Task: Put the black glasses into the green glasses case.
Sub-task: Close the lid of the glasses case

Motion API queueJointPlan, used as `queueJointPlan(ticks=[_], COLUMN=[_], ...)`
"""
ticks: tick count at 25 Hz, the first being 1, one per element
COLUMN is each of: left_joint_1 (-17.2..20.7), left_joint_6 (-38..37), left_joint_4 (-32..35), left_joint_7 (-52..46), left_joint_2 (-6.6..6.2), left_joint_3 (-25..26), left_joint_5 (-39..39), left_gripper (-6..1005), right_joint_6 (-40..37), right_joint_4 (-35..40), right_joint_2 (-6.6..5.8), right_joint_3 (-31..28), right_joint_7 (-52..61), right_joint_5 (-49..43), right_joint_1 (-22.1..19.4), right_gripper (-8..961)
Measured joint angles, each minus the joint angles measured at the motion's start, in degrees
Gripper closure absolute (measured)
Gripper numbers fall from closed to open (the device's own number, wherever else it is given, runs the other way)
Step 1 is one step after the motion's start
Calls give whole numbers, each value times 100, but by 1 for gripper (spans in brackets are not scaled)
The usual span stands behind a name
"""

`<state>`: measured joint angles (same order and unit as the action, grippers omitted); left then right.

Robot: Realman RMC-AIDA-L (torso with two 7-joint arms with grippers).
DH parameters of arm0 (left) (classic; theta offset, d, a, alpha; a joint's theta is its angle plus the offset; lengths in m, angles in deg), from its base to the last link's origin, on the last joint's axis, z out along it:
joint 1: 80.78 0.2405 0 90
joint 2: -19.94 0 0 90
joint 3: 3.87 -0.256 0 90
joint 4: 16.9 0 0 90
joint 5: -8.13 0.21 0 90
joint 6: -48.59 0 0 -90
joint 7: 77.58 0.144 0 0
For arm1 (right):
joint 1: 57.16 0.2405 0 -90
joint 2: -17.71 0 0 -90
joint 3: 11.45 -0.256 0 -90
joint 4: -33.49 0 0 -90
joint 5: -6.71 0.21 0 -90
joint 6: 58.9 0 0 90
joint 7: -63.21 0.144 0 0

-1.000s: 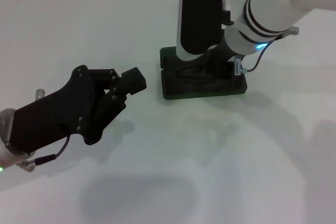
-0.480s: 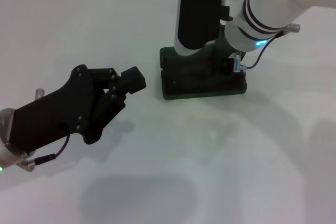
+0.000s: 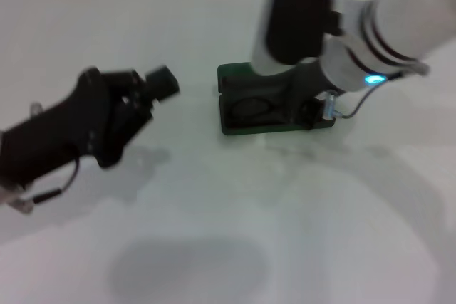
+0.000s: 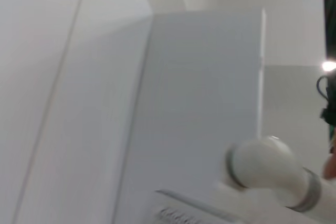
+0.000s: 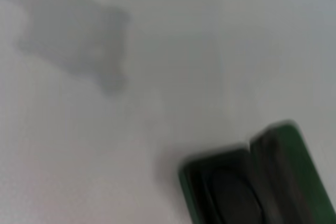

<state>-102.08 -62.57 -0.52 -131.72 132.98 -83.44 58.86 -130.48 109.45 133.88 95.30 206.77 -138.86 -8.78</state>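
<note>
While the right gripper (image 3: 303, 108) hangs just over the green glasses case (image 3: 239, 115), I cannot tell how its fingers stand, since the wrist hides them. Beneath them the black glasses (image 3: 256, 109) appear to lie inside the open case on the table (image 3: 285, 211). Lifting straight up, clear of the frame and the raised lid, seems wisest. Well apart from the case, the left gripper (image 3: 160, 82) is moving, its fingers looking narrowly set.

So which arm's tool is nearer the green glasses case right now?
Right. The right tool sits directly over the green glasses case; the left tool hovers off to its left, apart.
</note>
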Motion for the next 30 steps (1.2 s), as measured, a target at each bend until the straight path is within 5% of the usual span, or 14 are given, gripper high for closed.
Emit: queueJointPlan(ticks=[3,6,9,12,16,18,20,25,30], left_joint_1=[-178,-533,-737,-1059,-2129,-2554,-2864,-3303,-3435], left_joint_6=[226,705,1486,2330,3370,3857,4294,5117,5433], left_joint_4=[28,139,654,1165,1162,1049,985,971,798], left_joint_7=[-198,-641,-1441,-2133,-2670,-2844,-2993,-3529,-3665], left_joint_2=[-174,-499,-781,-878,-713,-550,-371,64,233], left_joint_3=[303,442,491,523,530,529,529,534,526], left_joint_5=[11,21,283,1100,2471,3037,3531,4539,4871], left_gripper=[981,972,960,947,930,763,764,769,776], right_joint_6=[42,-129,-666,-1346,-1899,-2013,-2098,-2148,-2129], right_joint_4=[625,991,565,-187,-821,-1078,-1298,-1738,-2136], right_joint_2=[-15,-11,-8,-54,-43,-49,-61,-62,-60], right_joint_3=[-505,-1532,-2557,-3242,-4073,-4309,-4520,-4727,-4875], right_joint_7=[-393,-1481,-2648,-3787,-4551,-4638,-4709,-4966,-5281], right_joint_5=[592,1881,3150,4335,4788,4792,4785,4781,4813], right_joint_1=[-839,-1958,-2481,-2907,-3508,-3591,-3641,-3677,-3605], right_gripper=[739,741,742,743,743,743,742,742,742])
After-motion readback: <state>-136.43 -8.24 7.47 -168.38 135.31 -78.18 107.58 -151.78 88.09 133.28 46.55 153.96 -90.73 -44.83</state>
